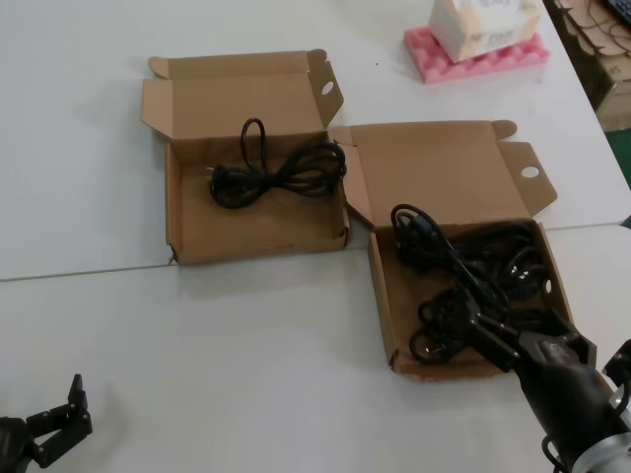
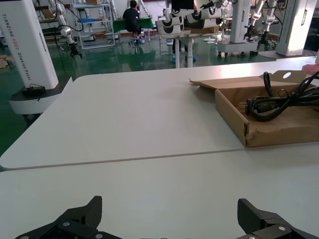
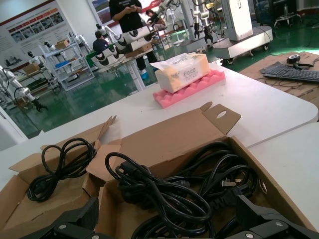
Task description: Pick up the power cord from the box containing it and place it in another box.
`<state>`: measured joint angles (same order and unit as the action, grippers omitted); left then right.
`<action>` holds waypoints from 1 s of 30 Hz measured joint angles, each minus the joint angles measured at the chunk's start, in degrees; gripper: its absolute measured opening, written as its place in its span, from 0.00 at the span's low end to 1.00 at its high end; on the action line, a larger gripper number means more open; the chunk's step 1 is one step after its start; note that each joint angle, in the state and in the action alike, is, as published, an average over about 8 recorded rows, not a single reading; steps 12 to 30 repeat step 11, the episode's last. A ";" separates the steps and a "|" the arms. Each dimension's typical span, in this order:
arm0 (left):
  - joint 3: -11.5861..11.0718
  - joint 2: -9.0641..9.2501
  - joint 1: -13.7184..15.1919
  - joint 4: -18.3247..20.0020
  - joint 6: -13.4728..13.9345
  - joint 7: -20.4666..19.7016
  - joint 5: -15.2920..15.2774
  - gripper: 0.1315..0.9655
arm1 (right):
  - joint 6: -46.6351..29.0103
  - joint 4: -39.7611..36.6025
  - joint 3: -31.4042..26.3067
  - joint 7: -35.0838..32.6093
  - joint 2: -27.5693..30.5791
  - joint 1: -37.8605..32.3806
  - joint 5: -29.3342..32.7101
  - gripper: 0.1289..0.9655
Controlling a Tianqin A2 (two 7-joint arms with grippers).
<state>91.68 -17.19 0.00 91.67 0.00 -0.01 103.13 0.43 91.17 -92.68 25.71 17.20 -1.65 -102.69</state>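
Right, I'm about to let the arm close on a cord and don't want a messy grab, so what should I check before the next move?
1. Right tool open: ok, fingers wide apart.
2. Right tool over the box of tangled cables: ok, at its near end, well above the cables.
3. Only one cord between the fingers: cannot tell, the cables overlap in a heap.
4. Room in the other box: ok, it holds one slim cord and much bare floor.
5. Left tool out of the way: ok, parked open at the near left of the table.
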 joint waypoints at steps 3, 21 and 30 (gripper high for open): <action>0.00 0.00 0.00 0.00 0.00 0.00 0.00 1.00 | 0.00 0.00 0.00 0.00 0.00 0.00 0.00 1.00; 0.00 0.00 0.00 0.00 0.00 0.00 0.00 1.00 | 0.00 0.00 0.00 0.00 0.00 0.00 0.00 1.00; 0.00 0.00 0.00 0.00 0.00 0.00 0.00 1.00 | 0.00 0.00 0.00 0.00 0.00 0.00 0.00 1.00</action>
